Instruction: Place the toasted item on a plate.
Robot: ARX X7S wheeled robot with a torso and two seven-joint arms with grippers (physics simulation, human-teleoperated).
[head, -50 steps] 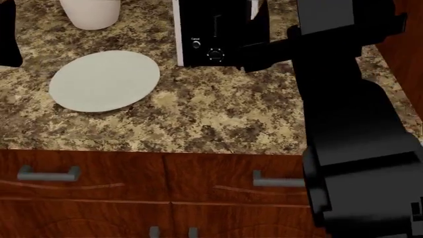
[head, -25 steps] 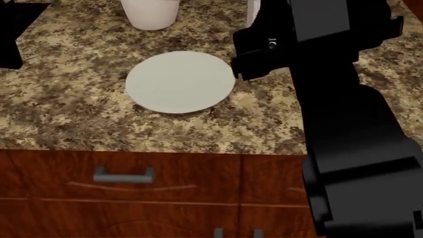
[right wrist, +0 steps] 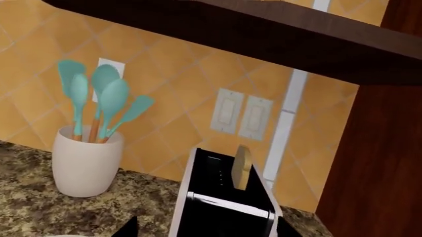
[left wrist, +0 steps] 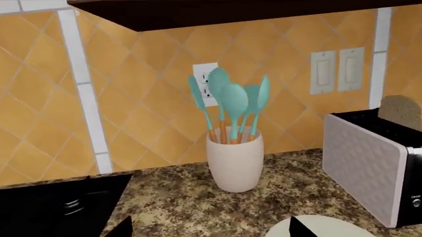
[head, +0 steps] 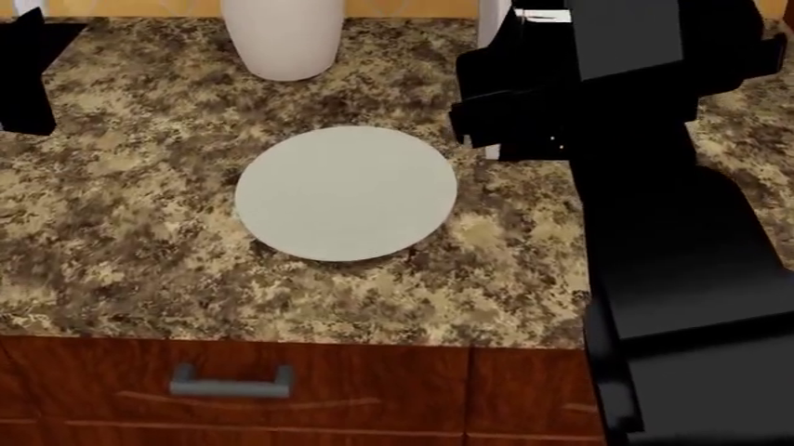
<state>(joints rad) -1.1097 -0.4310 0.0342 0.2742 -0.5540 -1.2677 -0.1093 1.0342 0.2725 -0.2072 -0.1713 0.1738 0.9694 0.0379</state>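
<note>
Black right arm [head: 670, 186] raised over counter | plate [head: 346, 192] bare beside it

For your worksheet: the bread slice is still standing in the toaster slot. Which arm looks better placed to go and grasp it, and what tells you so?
Probably the right. In the head view the right arm reaches over the toaster, and its wrist camera faces the bread slice in the slot. The left wrist view shows the slice only at the frame's edge, beyond the utensil jar.

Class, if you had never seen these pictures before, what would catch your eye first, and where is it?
Probably the turquoise utensils fanning out of the white jar against the orange tiled wall. Next, the bread slice standing upright in the toaster, and the bare plate on the speckled counter before the jar.
</note>
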